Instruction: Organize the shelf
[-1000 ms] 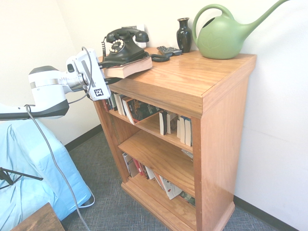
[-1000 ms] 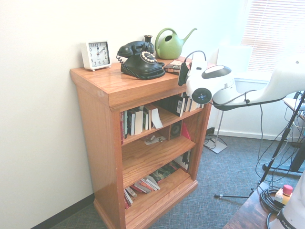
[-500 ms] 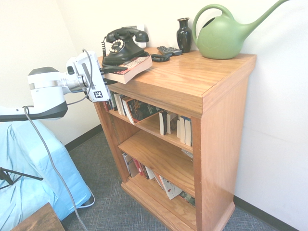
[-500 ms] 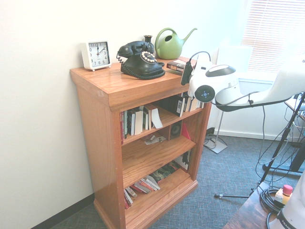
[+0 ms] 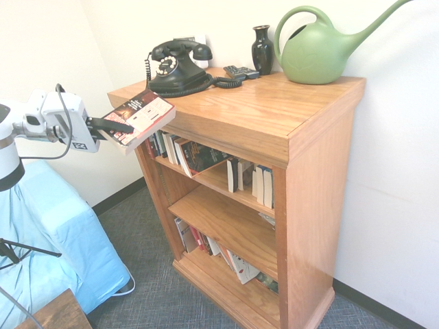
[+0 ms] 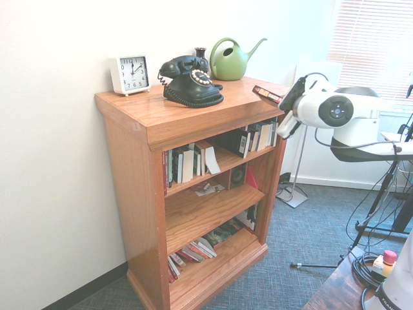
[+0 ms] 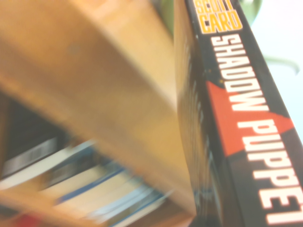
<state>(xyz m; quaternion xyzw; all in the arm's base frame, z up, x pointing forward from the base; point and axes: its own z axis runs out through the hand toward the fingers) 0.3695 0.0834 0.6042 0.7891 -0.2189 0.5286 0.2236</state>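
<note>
Step in hand: the gripper held a paperback in the air, clear of the oak bookcase; by my reading the book had been lifted off the top and was on its way to a tier.
Jaws: closed narrow on one end of the paperback, which reached out flat from them toward the bookcase, cover up and slightly tilted.
Book: the wrist view showed a black spine with white lettering, "SHADOW PUPPET" under "CARD", with the overhanging top edge just beside it.
Task's thing: the bookcase stood just beyond the book's free end, its top at about the jaws' height; the upper row of books lay below and past the jaws.
On top: a black rotary telephone, dark vase and green watering can, well beyond the jaws.
Next move calls for: probably lowering to the upper tier, turning the book upright, and sliding it into a gap without snagging the overhang.
</note>
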